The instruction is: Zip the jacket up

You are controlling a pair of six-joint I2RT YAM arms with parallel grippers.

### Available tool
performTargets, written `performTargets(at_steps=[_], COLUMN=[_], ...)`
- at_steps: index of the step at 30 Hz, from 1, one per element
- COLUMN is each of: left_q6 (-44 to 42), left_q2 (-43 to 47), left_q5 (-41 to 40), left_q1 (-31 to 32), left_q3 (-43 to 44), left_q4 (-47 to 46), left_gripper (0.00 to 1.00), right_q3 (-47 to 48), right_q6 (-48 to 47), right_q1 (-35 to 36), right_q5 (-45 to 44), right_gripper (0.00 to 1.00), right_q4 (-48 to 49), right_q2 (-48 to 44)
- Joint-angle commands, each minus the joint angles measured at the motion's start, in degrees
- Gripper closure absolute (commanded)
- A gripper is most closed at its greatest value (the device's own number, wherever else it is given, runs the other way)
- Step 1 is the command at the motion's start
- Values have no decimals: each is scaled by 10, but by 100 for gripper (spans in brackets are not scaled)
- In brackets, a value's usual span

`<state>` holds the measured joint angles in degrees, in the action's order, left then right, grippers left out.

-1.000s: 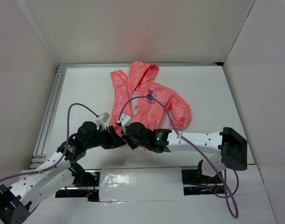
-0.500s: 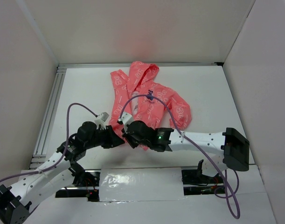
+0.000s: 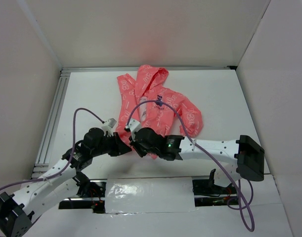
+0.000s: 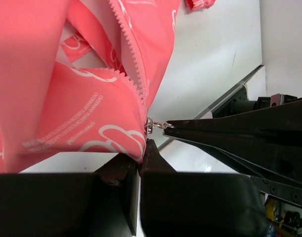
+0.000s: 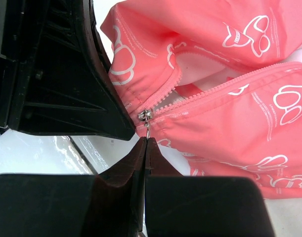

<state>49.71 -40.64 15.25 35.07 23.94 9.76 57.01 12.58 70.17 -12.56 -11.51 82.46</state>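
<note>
Gripping anything, the left gripper (image 4: 142,148)?

— Yes. Its two fingers are pressed together with no gap. They pinch the bottom hem of the jacket (image 4: 66,79), right beside the slider (image 4: 149,125).

And the right gripper (image 5: 145,143)?

— Closed too, its fingertips clamped on the thin metal zipper pull (image 5: 147,129). In its own camera the pull hangs from the slider toward 6 o'clock. The left gripper's dark fingers fill that view from 9 to 11 o'clock, their tip touching the hem just beside the slider. In the left wrist view the right gripper reaches in from 3 o'clock.

Where does the jacket lie?

— On the white tabletop (image 3: 220,98). It spreads from the middle of the overhead view toward 12 o'clock, with a sleeve reaching toward 4 o'clock. Both grippers meet at its 6 o'clock end.

And the zipper?

— The two rows of teeth (image 5: 215,90) join at the slider and stand apart beyond it, with pale lining showing between them.

What can't you make out?

— From overhead both wrists cover the hem, so the fingertips, pull and slider are hidden there. The dark chest emblem (image 3: 159,102) is too small to read. Both wrist views cut the jacket off at the frame edges, and the small lettering in the white print is blurred.
</note>
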Motion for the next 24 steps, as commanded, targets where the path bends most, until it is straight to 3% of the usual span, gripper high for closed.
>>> performTargets(at_steps=[1,11,24], left_q6=[-1,9,-1], left_q2=[-1,50,60], left_q5=[-5,-23,-7], left_q1=[2,2,2], left_q3=[8,3,14], left_q4=[-21,43,99], left_gripper=[100,100,100], right_q3=[21,59,174], right_q6=[4,10,28], right_q1=[-3,-9,-78], right_q5=[3,-78,-139], right_gripper=[100,100,100], right_q4=[25,-12,-67], right_q2=[-16,15,100])
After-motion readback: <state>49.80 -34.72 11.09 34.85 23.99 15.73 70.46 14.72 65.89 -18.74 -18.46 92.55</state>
